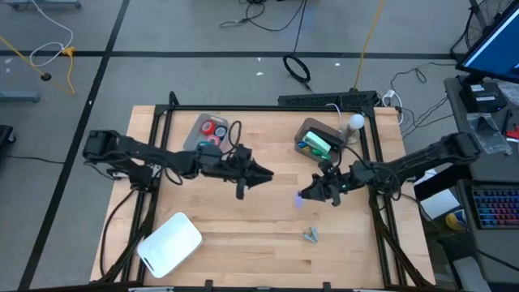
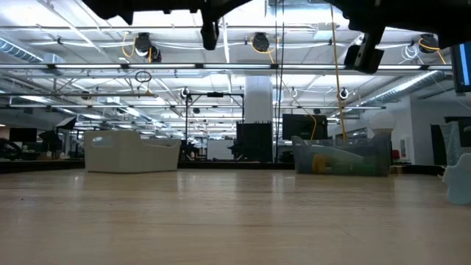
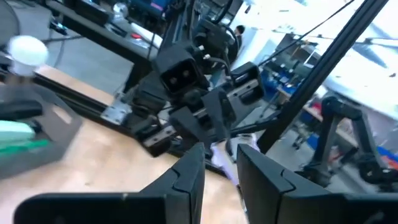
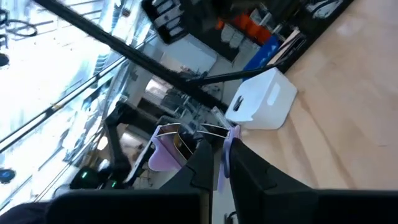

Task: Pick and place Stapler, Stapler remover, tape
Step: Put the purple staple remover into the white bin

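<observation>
My right gripper (image 1: pixel 302 195) hangs above the table's middle right, shut on a purple stapler remover (image 4: pixel 171 146) with metal claws. My left gripper (image 1: pixel 268 173) is level above the table's centre and points toward the right arm; its fingers (image 3: pixel 189 177) stand apart with nothing between them. Red and blue tape rolls (image 1: pixel 213 131) lie in a grey tray (image 1: pixel 197 130) at the far left. A green stapler (image 1: pixel 316 144) lies in a brown bin (image 1: pixel 306 130) at the far right. A second, grey stapler remover (image 1: pixel 310 235) lies on the table near the front. My right gripper pinches a purple wing of the stapler remover (image 4: pixel 226 149) between its two fingers. The fingers are roughly level and point toward the table's left. The remover sticks out beyond the fingertips, lifted clear of the table.
A white bin (image 1: pixel 170 243) stands at the near left corner. A white bulb-shaped thing (image 1: pixel 355 122) stands beside the brown bin. A black frame (image 1: pixel 268 110) runs around the table. The wood between the two arms and the front edge is bare except for the grey remover.
</observation>
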You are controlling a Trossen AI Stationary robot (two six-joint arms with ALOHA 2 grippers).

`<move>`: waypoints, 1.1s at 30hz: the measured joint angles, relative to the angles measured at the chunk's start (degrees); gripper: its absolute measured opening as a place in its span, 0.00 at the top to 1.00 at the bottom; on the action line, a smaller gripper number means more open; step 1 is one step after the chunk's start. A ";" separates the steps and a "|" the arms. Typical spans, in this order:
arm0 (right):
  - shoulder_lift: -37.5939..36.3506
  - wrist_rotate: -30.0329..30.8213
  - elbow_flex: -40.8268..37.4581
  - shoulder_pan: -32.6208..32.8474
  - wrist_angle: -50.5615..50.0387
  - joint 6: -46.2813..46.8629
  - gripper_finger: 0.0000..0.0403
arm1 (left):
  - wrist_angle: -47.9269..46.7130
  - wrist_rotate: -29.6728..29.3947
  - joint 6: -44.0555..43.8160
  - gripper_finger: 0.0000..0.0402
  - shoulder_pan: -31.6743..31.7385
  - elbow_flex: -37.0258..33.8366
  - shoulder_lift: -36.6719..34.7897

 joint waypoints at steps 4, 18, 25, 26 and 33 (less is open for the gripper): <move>2.44 2.51 0.29 -0.60 2.62 -1.30 0.95 | 5.68 1.56 -3.25 0.77 -0.03 0.00 3.52; 4.18 3.31 0.35 -6.58 5.98 -1.05 0.95 | 8.89 4.53 -6.03 0.77 -0.28 5.31 9.62; 4.17 3.22 0.35 -6.78 5.80 -1.29 0.95 | 0.53 5.84 -3.43 0.77 -0.14 9.06 10.12; 4.18 3.22 0.35 -6.78 5.74 -1.27 0.95 | 0.04 5.84 -3.34 0.77 -0.14 9.23 10.14; 4.19 1.90 0.36 -6.56 5.78 -0.76 0.95 | -2.04 6.47 -2.24 0.77 0.17 9.40 10.07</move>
